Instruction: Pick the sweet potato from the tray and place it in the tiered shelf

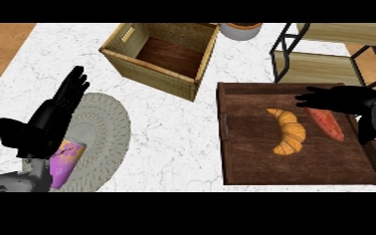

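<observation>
Orange croissant beside sweet potato, right hand over it, perhaps touching

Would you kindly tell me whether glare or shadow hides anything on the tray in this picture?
Head view: the light is even, with no glare on the tray; the croissant shows whole; only the right robot hand, not shadow, covers the upper end of the sweet potato.

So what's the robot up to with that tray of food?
Its right hand is open above the far end of the sweet potato, which lies on the wooden tray beside a croissant. Nothing is picked up yet. The tiered shelf stands just behind the tray. The left hand rests open at the left, over a round mat.
</observation>
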Robot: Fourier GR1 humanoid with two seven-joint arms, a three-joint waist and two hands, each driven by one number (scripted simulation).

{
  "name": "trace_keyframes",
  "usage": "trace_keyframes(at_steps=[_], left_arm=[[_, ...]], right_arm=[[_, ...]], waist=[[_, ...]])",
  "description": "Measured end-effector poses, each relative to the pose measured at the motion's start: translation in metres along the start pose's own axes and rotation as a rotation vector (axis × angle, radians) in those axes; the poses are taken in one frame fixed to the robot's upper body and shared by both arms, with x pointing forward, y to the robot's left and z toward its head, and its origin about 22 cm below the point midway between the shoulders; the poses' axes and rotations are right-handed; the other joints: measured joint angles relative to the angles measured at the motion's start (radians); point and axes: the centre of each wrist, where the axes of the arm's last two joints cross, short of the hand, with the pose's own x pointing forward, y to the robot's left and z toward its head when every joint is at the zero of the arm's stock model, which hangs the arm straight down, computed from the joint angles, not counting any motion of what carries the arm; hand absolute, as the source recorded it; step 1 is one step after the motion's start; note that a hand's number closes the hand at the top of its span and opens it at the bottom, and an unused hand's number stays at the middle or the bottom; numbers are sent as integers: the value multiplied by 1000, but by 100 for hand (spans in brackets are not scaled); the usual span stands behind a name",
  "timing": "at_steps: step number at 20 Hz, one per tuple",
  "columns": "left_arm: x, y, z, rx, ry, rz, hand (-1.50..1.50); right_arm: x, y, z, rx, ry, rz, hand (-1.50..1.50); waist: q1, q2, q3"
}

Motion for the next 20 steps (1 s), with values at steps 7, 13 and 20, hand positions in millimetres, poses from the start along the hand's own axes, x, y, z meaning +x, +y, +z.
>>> trace_keyframes(at_steps=[7, 13, 20], left_arm=[[2, -5, -5, -8, -2, -1, 0], [-1, -2, -4, -8, -3, 0, 0], [0, -3, -1, -9, -7, 3, 0]], right_arm=[[-2, 12, -4, 5, -15, -15, -150], [-5, 23, -2, -98, -24, -26, 150], [-6, 23, -2, -232, -24, -8, 150]], waist=[[3, -4, -6], [8, -8, -10], [7, -5, -9]])
